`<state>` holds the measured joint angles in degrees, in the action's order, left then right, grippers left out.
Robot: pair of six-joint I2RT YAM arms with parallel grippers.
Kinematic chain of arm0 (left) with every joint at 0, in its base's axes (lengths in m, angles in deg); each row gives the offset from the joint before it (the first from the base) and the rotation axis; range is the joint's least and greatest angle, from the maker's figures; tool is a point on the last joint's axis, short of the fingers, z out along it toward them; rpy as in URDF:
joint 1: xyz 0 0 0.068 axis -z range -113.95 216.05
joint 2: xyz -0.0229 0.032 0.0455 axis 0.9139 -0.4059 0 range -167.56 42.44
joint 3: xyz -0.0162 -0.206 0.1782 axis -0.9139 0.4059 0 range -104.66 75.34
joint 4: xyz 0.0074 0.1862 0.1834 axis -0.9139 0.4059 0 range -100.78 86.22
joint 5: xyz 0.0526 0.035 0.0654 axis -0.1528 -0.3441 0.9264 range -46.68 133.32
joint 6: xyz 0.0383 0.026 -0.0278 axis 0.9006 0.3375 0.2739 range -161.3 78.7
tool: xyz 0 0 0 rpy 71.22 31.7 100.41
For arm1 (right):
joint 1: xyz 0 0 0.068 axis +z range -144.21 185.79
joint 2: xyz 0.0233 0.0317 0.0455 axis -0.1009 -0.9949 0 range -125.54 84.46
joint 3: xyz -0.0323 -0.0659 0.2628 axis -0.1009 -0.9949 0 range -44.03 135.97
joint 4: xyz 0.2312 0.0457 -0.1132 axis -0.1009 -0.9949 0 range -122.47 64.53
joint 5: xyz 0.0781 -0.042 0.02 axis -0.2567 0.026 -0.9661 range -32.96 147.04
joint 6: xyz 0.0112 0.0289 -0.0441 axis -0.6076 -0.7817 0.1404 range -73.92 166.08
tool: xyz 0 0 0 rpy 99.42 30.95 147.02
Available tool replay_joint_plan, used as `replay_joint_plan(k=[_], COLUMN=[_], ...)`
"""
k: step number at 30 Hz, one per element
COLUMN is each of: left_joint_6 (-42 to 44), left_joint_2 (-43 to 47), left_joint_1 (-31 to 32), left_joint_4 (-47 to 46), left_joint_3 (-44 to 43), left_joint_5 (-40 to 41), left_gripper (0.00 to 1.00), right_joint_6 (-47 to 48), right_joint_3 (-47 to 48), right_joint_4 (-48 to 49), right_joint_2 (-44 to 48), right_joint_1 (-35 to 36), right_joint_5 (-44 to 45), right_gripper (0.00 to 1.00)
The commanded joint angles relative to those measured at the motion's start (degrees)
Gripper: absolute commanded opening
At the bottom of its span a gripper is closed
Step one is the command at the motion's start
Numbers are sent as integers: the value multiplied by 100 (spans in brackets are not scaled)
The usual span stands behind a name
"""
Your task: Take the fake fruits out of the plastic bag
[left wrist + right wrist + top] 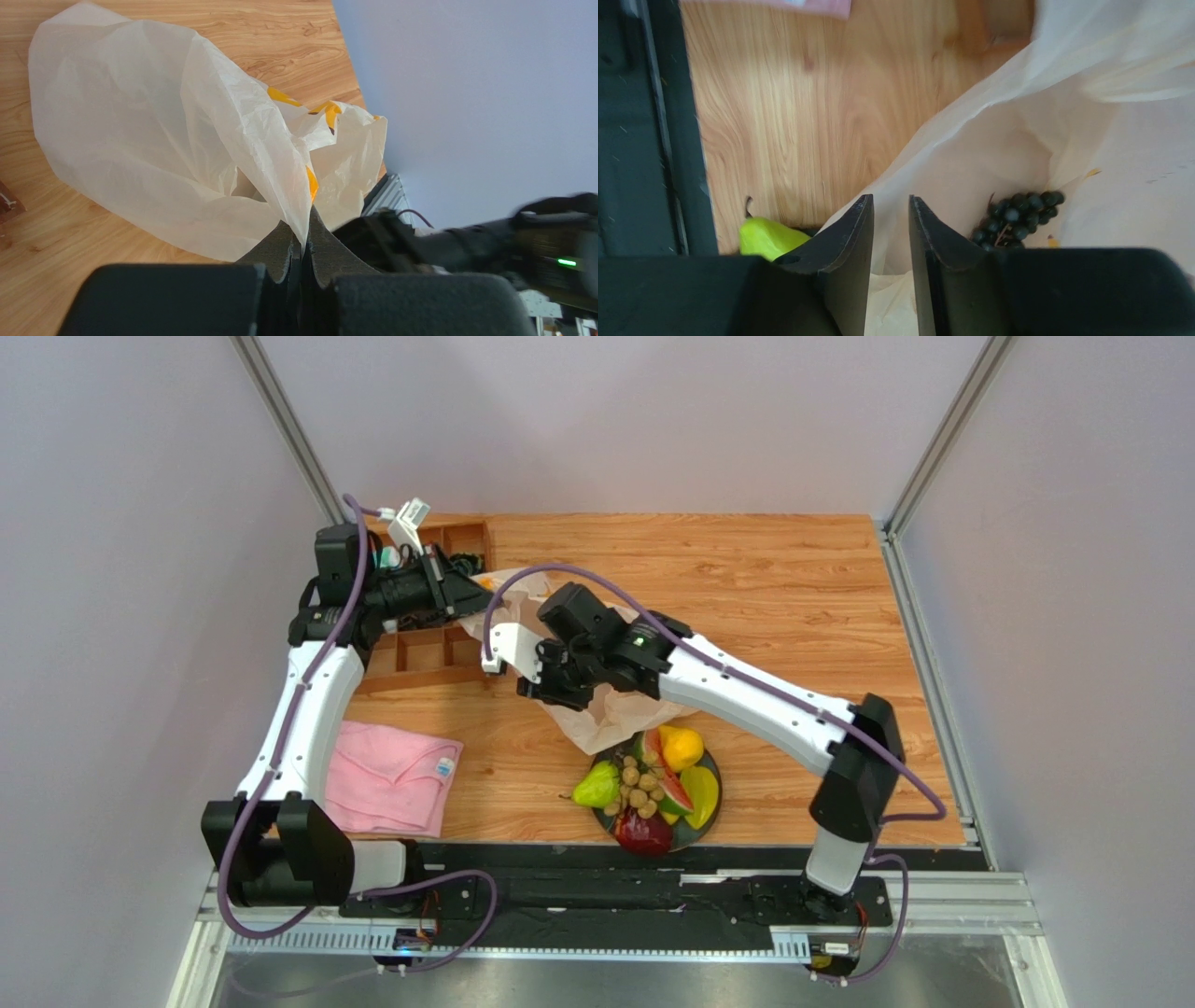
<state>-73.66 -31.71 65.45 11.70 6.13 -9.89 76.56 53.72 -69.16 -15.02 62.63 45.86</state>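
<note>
Clamps a top fold of the plastic bag (161,140) in the left gripper (302,246) — jaws pressed tight on the film; holds the right gripper (889,210) at the bag's mouth, jaws narrowly parted, gripping nothing; shows a purple grape bunch (1017,217) inside the bag; green pear (770,236) outside, just beside it.

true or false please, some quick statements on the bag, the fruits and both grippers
The left gripper is shut on the crinkly cream-white plastic bag. True.
The dark purple grape bunch lies on the dark round plate. False: it lies inside the bag.
The glossy green plastic pear is out of the bag, at the plate's rim. True.
The right gripper holds the grape bunch. False: its jaws stand slightly apart, empty, beside the bunch.
The folded pink cloth covers the plate. False: it lies apart from it.
</note>
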Motion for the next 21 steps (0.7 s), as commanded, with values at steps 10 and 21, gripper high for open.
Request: replay_joint_plan(k=[10, 21], left_joint_6=[-148, -104], left_joint_2=[-152, -232], left_joint_1=[25, 25], left_joint_4=[-95, -95], left_joint_3=[-216, -224], left_joint_5=[-172, -251], left_gripper=[0, 0], right_joint_6=[1090, 1592], right_joint_3=[1333, 1482], right_joint_4=[-1756, -2241], right_joint_2=[-976, -1389], right_joint_1=[-1008, -1315], right_joint_5=[-164, 107], right_gripper=[23, 27])
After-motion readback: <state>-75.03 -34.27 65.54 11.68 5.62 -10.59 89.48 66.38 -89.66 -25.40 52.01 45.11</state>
